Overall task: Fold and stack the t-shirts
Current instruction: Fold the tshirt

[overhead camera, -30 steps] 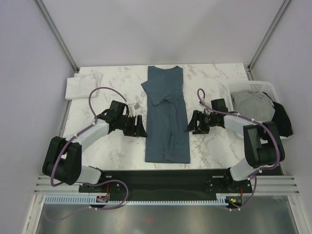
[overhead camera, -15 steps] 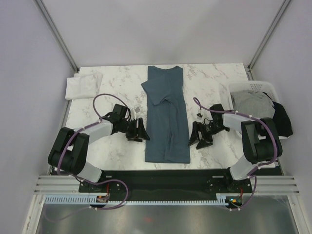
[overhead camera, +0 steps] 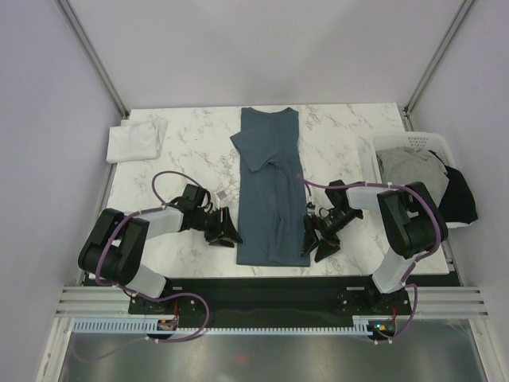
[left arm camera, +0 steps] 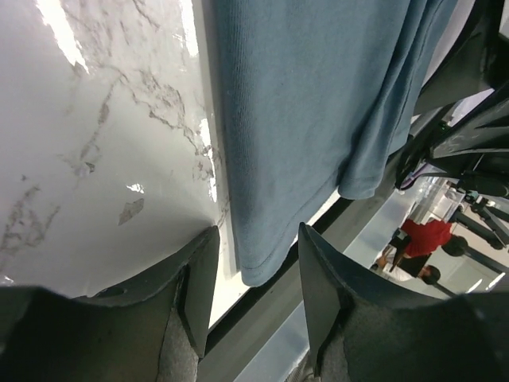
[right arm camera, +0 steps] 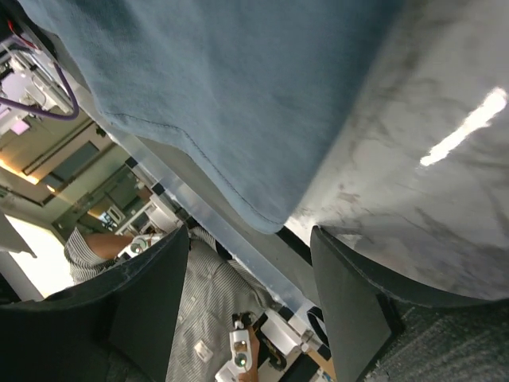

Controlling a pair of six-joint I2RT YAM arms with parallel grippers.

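Slate-blue t-shirt [overhead camera: 270, 199], marble table [overhead camera: 350, 135], pale walls [overhead camera: 254, 48]

A: How many shirts are showing?

B: 4. The slate-blue shirt [overhead camera: 270, 191] is lying flat along the middle of the table [overhead camera: 191, 151], folded into 1 long narrow strip. Its collar is pointing to the far side and its hem is reaching the near edge.

A: And the other 3?

B: The white shirt [overhead camera: 137, 139] is lying folded at the far left corner. The light grey shirt [overhead camera: 409, 171] is lying crumpled in the basket [overhead camera: 413, 141], and the black shirt [overhead camera: 460, 195] is hanging over its right rim.
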